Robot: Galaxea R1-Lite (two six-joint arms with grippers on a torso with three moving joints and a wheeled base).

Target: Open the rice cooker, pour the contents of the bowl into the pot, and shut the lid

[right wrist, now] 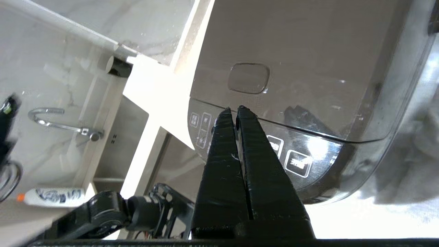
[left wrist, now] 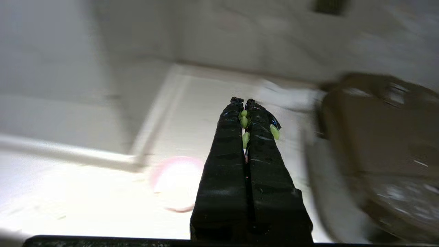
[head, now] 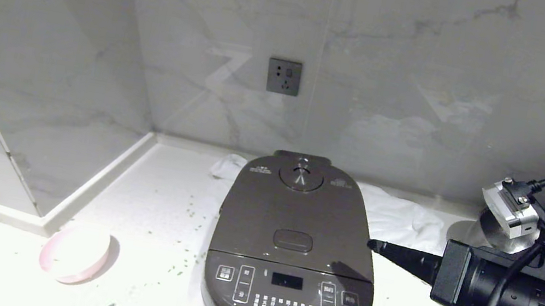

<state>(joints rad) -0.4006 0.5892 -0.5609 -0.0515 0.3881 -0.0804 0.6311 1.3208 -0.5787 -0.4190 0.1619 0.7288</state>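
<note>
The cooker is found with its lid down. The right gripper is held level at the lid's right edge, jaws pressed together and empty, the latch just ahead of its tips. The left gripper is closed on a few green bits stuck between its fingers. The bowl is set below and ahead of it, apparently emptied; the task is judged essentially complete.
</note>
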